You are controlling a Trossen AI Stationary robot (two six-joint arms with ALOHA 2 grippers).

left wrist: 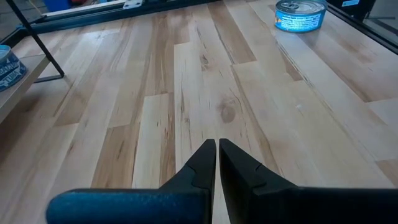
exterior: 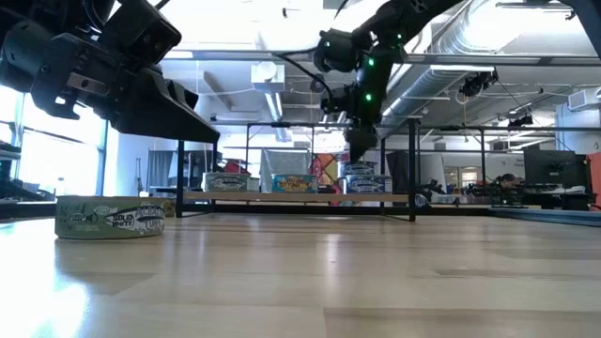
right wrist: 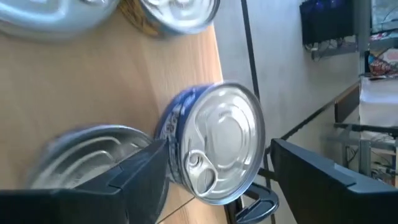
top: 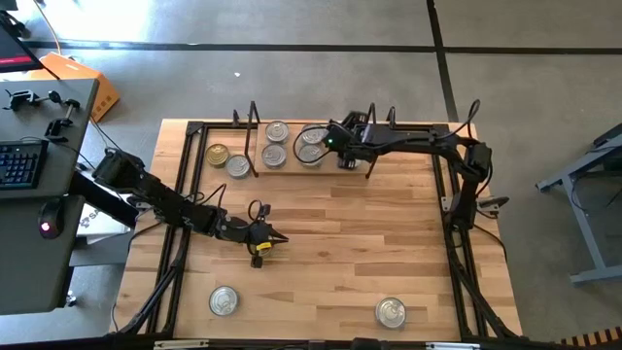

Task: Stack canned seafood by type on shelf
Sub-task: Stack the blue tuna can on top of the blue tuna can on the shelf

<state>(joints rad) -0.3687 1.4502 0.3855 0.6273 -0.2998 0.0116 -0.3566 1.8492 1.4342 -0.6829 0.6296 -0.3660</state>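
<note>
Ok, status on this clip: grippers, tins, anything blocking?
Right gripper open around blue-label tin on shelf. Left gripper shut, empty, mid-table. Two tins remain on the table's near side. Nothing blocking.

bright, even light from ceiling fixtures fills the room. in the low view the windows glare white behind the arms, which show as dark silhouettes, and the surface (exterior: pixel 310 272) carries soft pale reflections. shadows under the tins are faint. in the right wrist view the tins (right wrist: pixel 93 18) at the frame's edge are smeared with blur, while the silver lid (right wrist: pixel 224 140) shines.
</note>
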